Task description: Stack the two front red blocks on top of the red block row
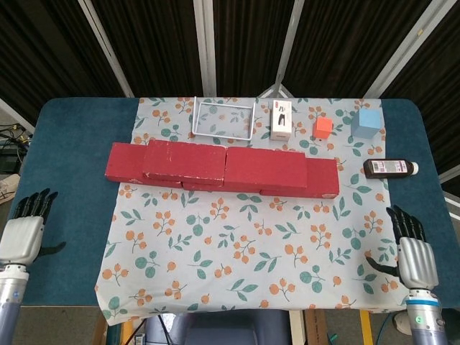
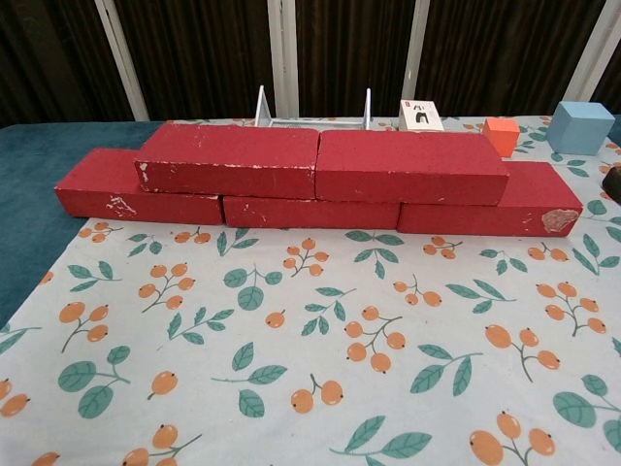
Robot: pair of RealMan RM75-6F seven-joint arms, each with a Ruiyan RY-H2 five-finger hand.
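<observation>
Sitting on the red block row [image 2: 320, 209] are two red blocks [image 2: 320, 163]. Left hand [image 1: 23, 233] and right hand [image 1: 415, 255], both well off to the row's sides, are spread and hold nothing.

A staged robot test booth: dark curtains [image 1: 244, 43] behind metal poles [image 1: 205, 47] back a surface [image 1: 72, 144] under a floral cloth [image 1: 244, 244] carrying assorted props.
</observation>
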